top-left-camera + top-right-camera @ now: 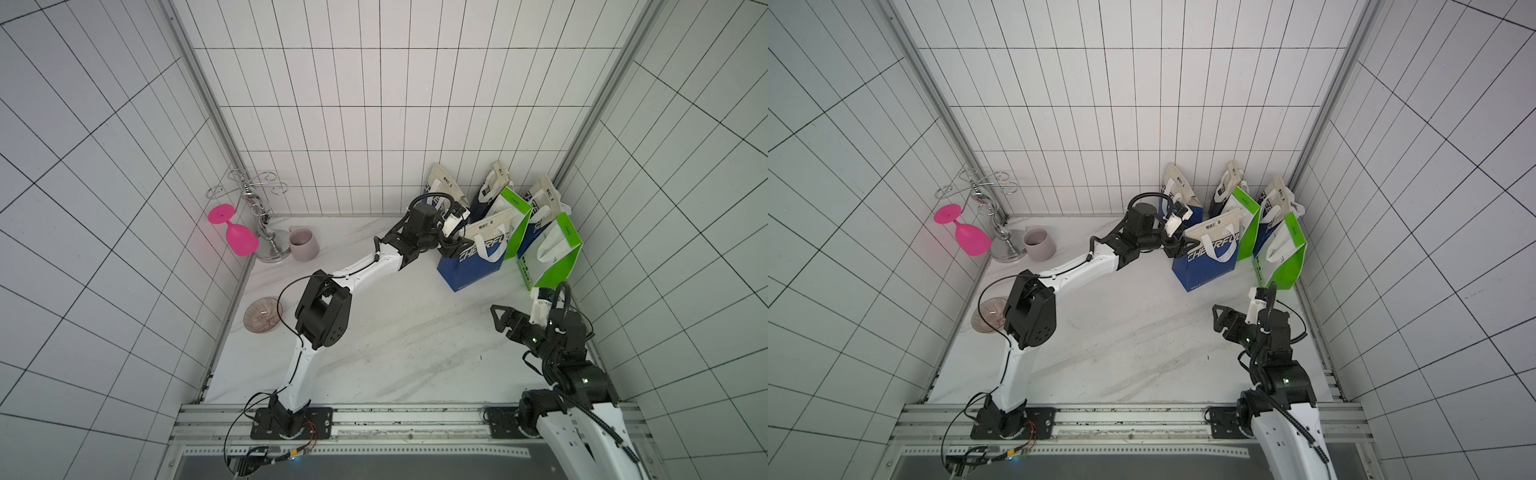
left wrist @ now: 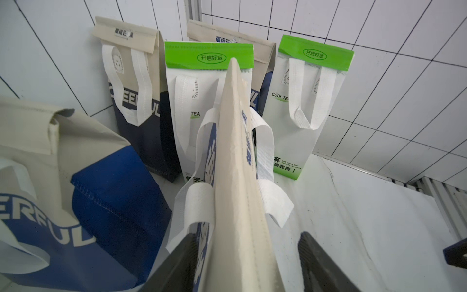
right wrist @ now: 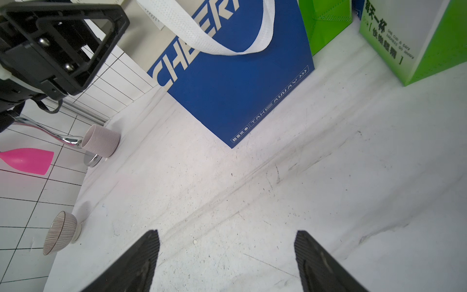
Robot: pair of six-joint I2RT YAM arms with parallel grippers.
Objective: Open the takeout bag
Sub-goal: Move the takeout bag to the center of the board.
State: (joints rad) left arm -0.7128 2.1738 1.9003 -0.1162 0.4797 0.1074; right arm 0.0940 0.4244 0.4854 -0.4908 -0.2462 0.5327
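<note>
Right of centre in both top views, in front of other bags [image 1: 494, 191] in the far corner, stands the blue takeout bag [image 1: 473, 266], its cream top flap folded shut. We see the left gripper [image 1: 453, 245] astride that flap, jaws apart and not yet clamped; low in the right wrist frame the right gripper [image 3: 227, 235] gapes over bare table [image 3: 252, 189], holding nothing. Our worry: the bag looks light and unbraced, so a one-sided tug may tip or drag it into its neighbours, and the jaws may catch a white handle loop [image 2: 265, 151] instead of the seam. Legible: "CHEERFUL" across the blue face, "TAKEAWAY" along its lower edge, and "COOL TEA" on the green-topped bag [image 2: 308, 106] behind
</note>
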